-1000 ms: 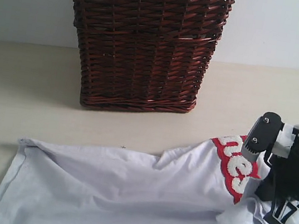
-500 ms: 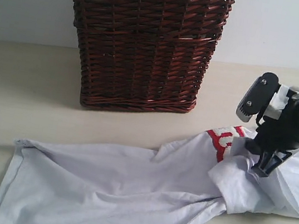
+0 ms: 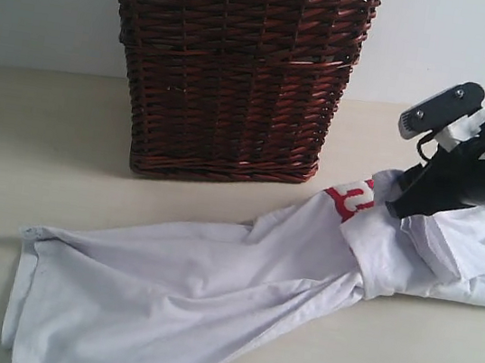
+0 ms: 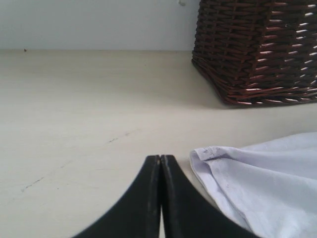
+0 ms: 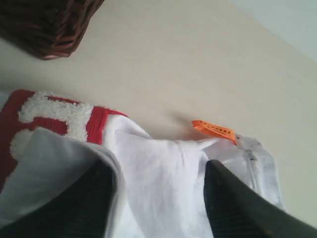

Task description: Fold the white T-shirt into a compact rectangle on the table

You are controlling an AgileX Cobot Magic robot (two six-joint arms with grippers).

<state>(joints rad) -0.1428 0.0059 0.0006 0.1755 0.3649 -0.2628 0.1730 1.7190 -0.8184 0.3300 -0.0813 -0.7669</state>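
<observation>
The white T-shirt [image 3: 206, 304] lies crumpled in a long diagonal across the table [image 3: 49, 134], its upper end folded over so that only a scrap of red-outlined lettering [image 3: 354, 201] shows. My right gripper [image 3: 401, 203] hovers at that folded end. In the right wrist view the right gripper [image 5: 157, 168] is open, with loose white cloth between and under its fingers, a fold draped over one finger [image 5: 94, 198], and the orange neck tag [image 5: 213, 130] just beyond. My left gripper [image 4: 160, 158] is shut and empty, well above the table beside the shirt's hem corner [image 4: 208, 153].
A tall brown wicker basket [image 3: 232, 70] with a lace-trimmed liner stands at the back, close behind the shirt's middle; it also shows in the left wrist view as the basket [image 4: 262, 49]. A pale wall runs behind the table.
My right gripper moved up and back, carrying the shirt's upper end over the lettering, and its jaws went from shut to open. The shirt's body drew narrower. The left gripper stayed put.
</observation>
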